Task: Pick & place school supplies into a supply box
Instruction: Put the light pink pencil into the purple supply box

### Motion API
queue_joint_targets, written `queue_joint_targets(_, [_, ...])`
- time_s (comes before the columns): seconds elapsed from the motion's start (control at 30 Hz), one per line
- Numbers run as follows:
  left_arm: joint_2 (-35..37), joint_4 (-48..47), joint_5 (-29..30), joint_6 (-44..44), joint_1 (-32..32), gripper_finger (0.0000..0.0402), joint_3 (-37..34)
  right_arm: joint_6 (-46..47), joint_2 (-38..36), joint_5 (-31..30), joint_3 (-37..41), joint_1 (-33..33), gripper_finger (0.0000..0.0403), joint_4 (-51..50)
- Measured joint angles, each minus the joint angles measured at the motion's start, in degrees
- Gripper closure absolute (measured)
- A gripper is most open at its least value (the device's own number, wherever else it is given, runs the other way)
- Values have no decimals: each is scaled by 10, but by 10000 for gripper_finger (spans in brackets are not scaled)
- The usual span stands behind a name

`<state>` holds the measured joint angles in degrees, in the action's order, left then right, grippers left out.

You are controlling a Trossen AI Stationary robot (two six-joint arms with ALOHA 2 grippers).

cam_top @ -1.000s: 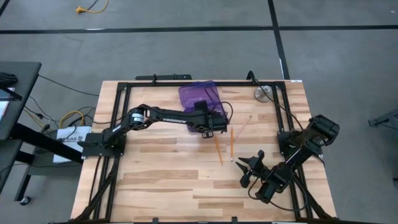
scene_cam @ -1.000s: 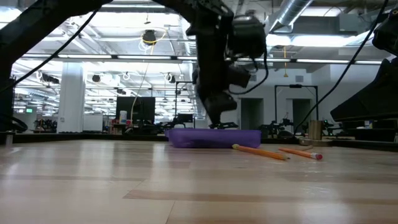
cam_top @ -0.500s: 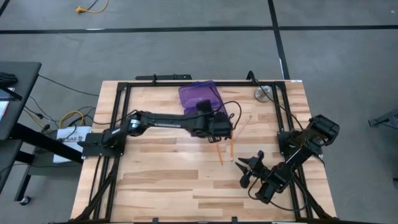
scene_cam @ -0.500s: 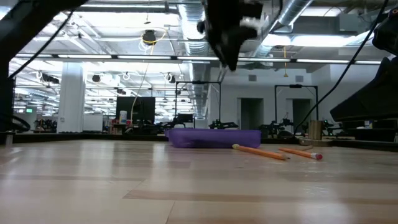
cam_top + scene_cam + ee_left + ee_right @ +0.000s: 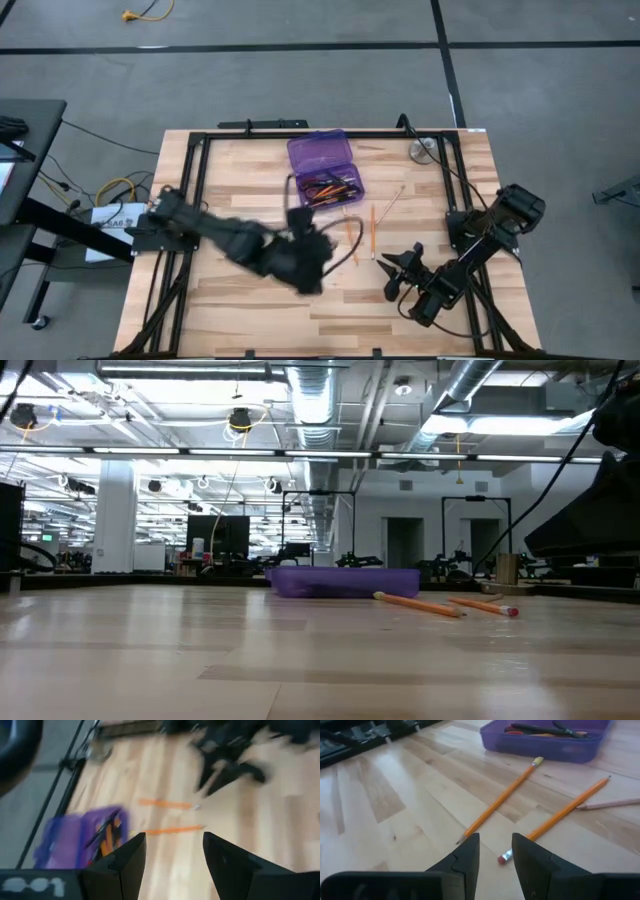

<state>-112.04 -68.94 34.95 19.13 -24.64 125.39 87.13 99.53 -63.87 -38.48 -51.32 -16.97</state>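
Note:
The purple supply box [image 5: 325, 165] lies open near the table's far edge, with black pens, orange pencils and a red piece inside it. Two orange pencils [image 5: 351, 240] [image 5: 372, 232] and a pale pencil [image 5: 390, 205] lie flat on the wood to the right of the box and nearer the front. My left gripper [image 5: 308, 266] is blurred, on the near side of the box and to the left of the pencils. It is open [image 5: 174, 851] and holds nothing. My right gripper [image 5: 400, 272] waits open [image 5: 495, 851], nearer the front than the pencils' ends.
A round grey metal disc [image 5: 422, 150] sits near the far right corner. Black frame rails [image 5: 300, 131] run along the far and side edges of the table. Bare wood [image 5: 250, 310] stretches along the near edge. In the low view the box [image 5: 345, 580] and two pencils [image 5: 418, 603] show.
My left gripper rose from over the box and swung quickly back toward the table's near edge. It has left the low view. The box's contents, hidden under the gripper before, now show. The pencils on the table have not moved.

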Motion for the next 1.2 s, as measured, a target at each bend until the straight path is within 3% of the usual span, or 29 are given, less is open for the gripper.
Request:
queue_joint_targets(0.17, [89, 153, 16, -20, -87, 213, -149, 20, 0, 1, 0, 22, 295, 1])
queue_joint_targets(0.33, [218, 421, 11, -33, -144, 213, -415, 20, 0, 23, 0, 49, 295, 3])
queue_joint_targets(0.5, [352, 741, -7, -62, -141, 213, -696, 20, 0, 61, 0, 91, 295, -16])
queue_joint_targets(0.73, [456, 1047, -22, -75, -91, 214, -976, 20, 0, 157, 0, 173, 295, -49])
queue_joint_targets(0.93, [467, 1197, -44, -89, -58, 214, -1096, 16, 0, 213, -20, 232, 295, -99])
queue_joint_targets(1.2, [466, 1196, -40, -94, -51, 214, -1132, -31, 0, 258, -131, 273, 295, -238])
